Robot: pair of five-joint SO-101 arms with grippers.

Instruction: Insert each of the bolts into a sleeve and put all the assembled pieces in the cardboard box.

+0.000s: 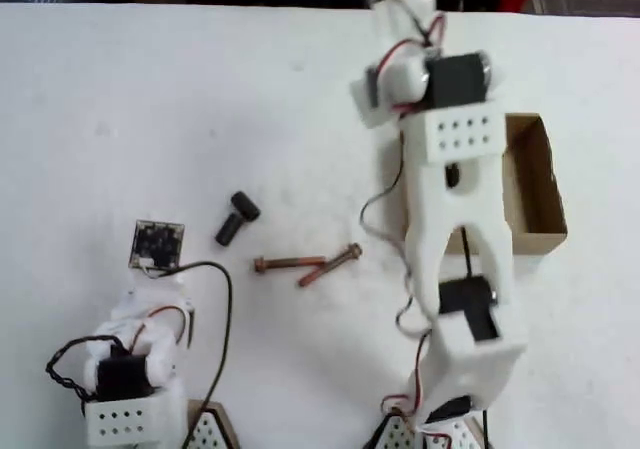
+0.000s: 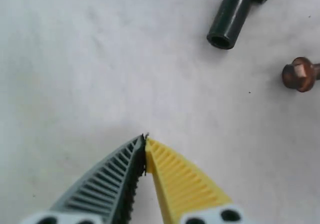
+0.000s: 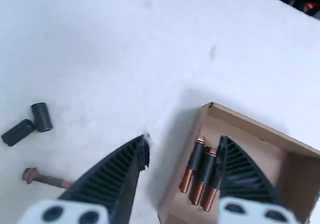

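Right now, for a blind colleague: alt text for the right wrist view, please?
Three sleeved bolts lie side by side in the cardboard box, the open right gripper above its edge. On the white table lie two empty black sleeves and one loose copper-coloured bolt.

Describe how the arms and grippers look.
The left arm and right arm are white with black motors and red and black cables. The left gripper has one grey and one yellow ribbed finger; the right gripper has two black ones.
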